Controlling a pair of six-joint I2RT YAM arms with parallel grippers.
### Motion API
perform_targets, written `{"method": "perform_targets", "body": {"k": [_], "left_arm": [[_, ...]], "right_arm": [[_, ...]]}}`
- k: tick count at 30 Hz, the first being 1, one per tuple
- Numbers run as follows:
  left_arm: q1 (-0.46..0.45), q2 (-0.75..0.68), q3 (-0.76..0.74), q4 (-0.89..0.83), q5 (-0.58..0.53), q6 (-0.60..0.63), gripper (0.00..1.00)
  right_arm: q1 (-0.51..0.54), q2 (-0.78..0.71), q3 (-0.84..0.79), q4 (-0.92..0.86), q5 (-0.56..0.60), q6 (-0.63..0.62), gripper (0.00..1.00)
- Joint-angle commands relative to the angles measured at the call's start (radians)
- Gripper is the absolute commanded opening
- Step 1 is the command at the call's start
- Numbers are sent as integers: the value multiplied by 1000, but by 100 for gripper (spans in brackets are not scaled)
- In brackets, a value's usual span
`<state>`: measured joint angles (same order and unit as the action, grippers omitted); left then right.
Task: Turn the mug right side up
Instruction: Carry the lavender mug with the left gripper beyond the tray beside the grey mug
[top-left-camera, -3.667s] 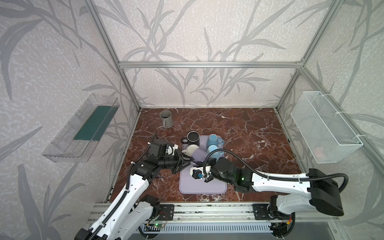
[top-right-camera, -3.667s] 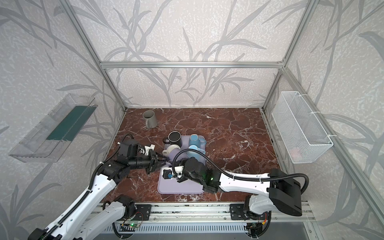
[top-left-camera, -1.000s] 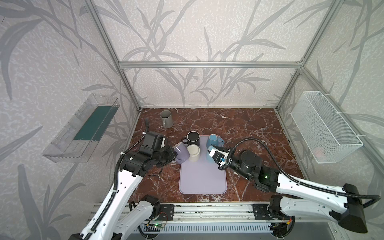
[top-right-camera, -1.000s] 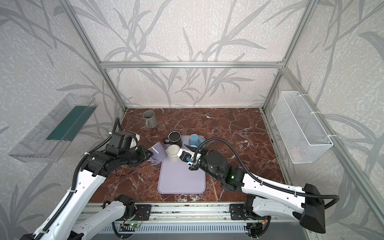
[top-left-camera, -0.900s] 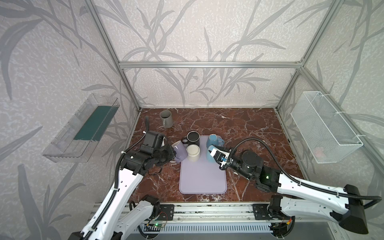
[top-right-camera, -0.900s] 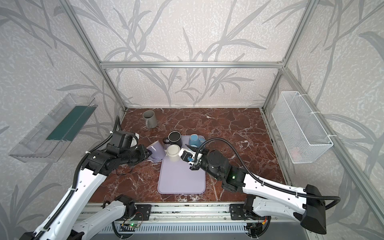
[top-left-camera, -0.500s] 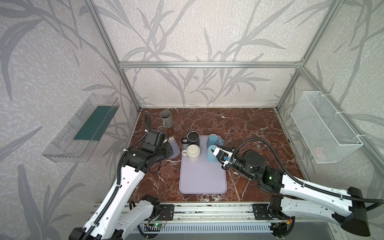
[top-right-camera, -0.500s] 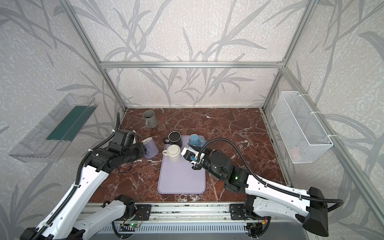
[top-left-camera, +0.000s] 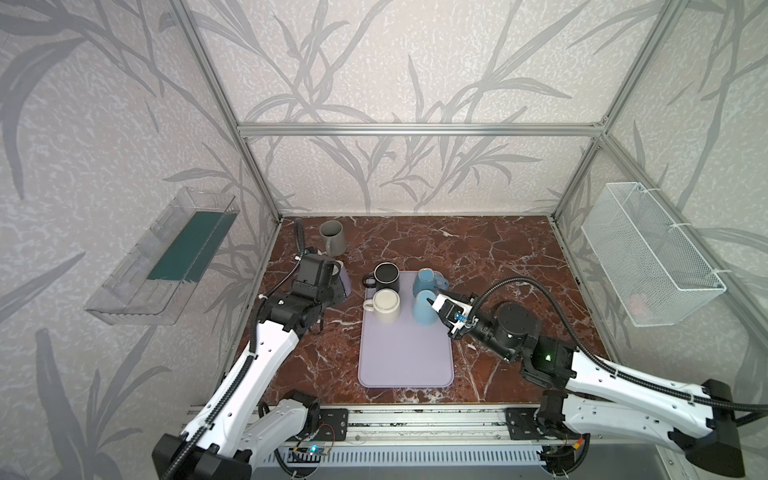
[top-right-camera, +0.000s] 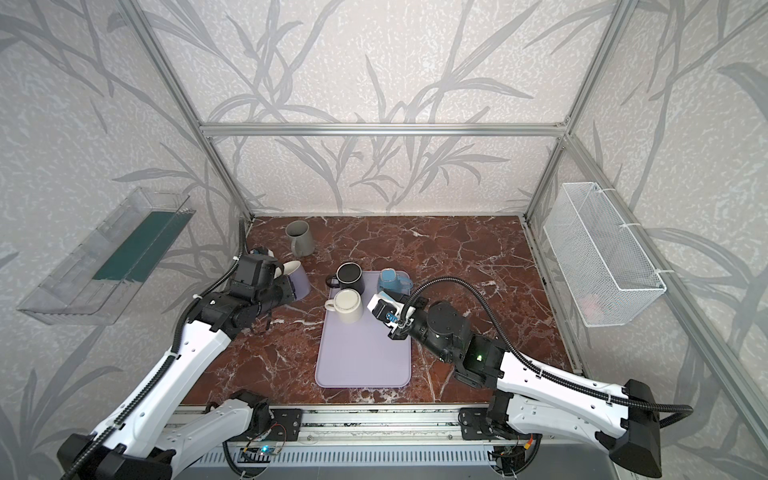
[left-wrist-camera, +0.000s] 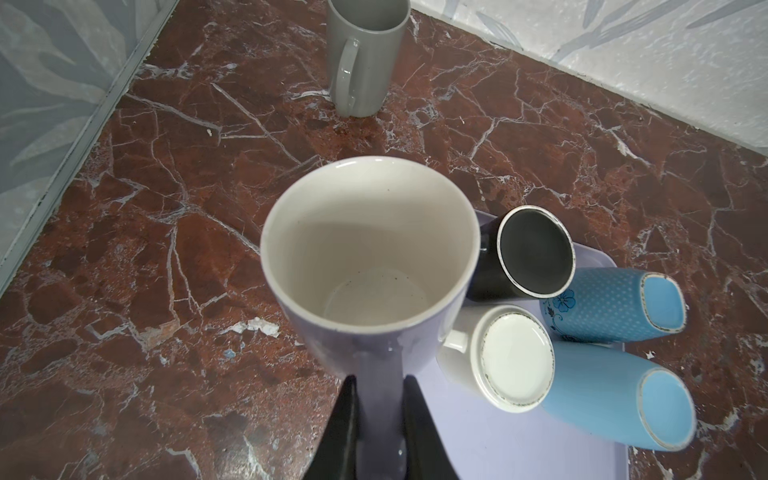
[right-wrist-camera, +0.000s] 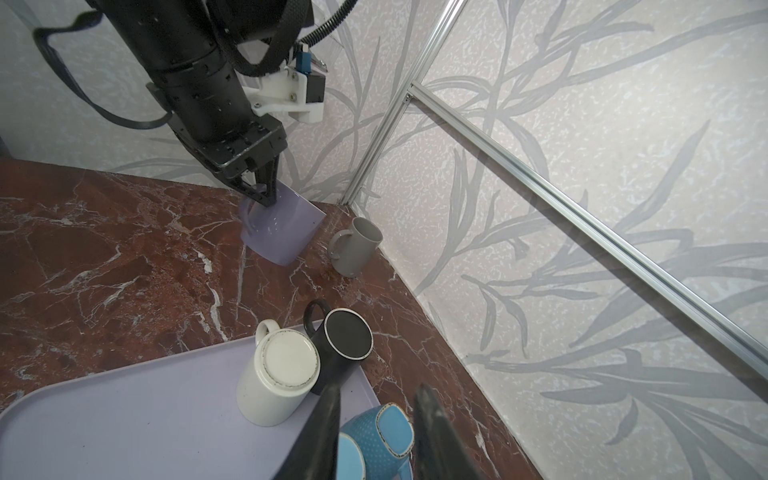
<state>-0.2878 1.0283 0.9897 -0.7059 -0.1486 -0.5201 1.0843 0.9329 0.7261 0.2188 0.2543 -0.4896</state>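
Observation:
The lavender mug (top-left-camera: 344, 285) (top-right-camera: 300, 281) hangs tilted over the marble left of the tray. Its white inside faces up and away in the left wrist view (left-wrist-camera: 370, 249). My left gripper (left-wrist-camera: 380, 380) (right-wrist-camera: 264, 197) is shut on its handle. The mug's base is well above the marble. My right gripper (top-left-camera: 434, 303) (right-wrist-camera: 376, 390) stands open over two upside-down blue mugs (right-wrist-camera: 386, 432), holding nothing.
On the lavender tray (top-left-camera: 405, 357) stand upside-down black (top-left-camera: 387, 277), cream (top-left-camera: 386, 306) and blue mugs (top-left-camera: 424, 309). A grey mug (top-left-camera: 332, 237) stands upright at the back left. A wire basket (top-left-camera: 648, 253) hangs on the right wall, a clear bin (top-left-camera: 166, 257) on the left.
My left arm has carried the lavender mug left and back, off the tray, turning its mouth upward. My right gripper has drawn right, over the blue mugs.

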Motion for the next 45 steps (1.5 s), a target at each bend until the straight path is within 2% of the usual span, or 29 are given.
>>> {"method": "perform_targets", "body": {"k": [1,14,34,45], "left_arm": [[14,27,16,184,-45,50,0],[36,232,83,437,4,193,0],[37,534,258,643,37,371,0],[45,685,268,787,34,433,0]], "right_arm": [[-5,-23,-10,-12,18,24,32],[-6,-29,-2,-49,39,80,32],[-6,-45,-2,-78,64,83,33],[-6,-64,-1,-106,87,77,33]]}}
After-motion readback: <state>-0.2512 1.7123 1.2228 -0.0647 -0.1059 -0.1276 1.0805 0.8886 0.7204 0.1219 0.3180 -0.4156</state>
